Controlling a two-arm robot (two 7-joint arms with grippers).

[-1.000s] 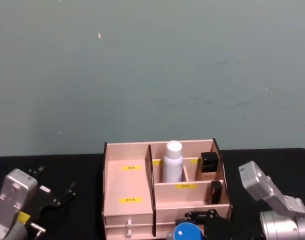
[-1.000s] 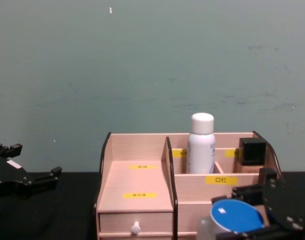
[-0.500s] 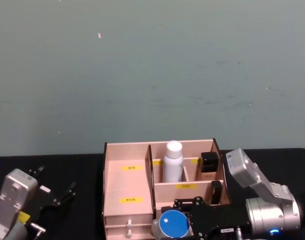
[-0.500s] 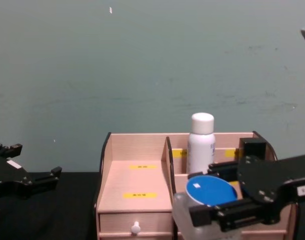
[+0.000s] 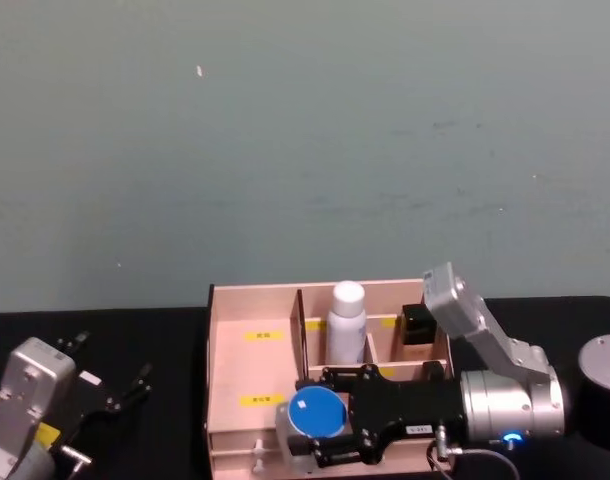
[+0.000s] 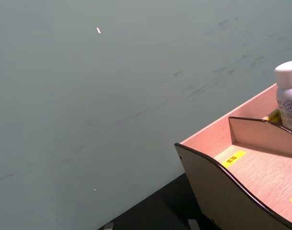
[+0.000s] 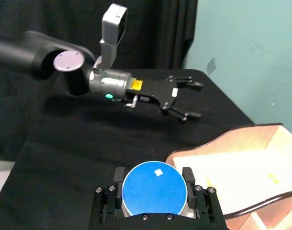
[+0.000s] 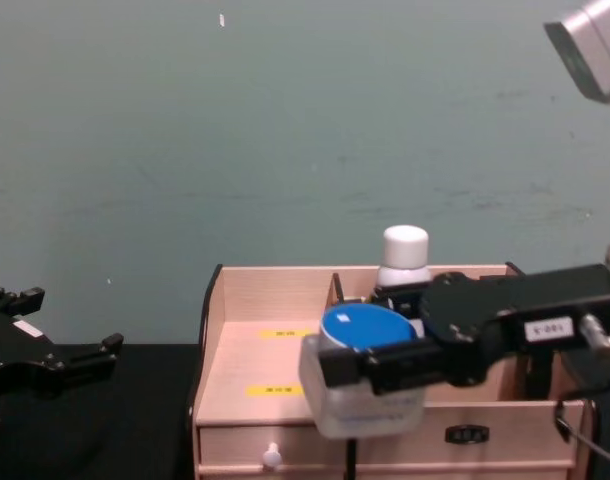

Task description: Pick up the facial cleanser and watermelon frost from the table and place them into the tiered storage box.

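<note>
Here right gripper (image 5: 323, 425) fingers clamp jar (image 8: 355, 325) over box (image 5: 240, 365) divider; early release could tip it. Left gripper (image 5: 112, 364) parked, fingers spread

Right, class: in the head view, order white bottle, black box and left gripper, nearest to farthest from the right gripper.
1. White bottle, just behind the right gripper and its blue-lidded jar.
2. Black box, back right compartment.
3. Left gripper, far left.
</note>
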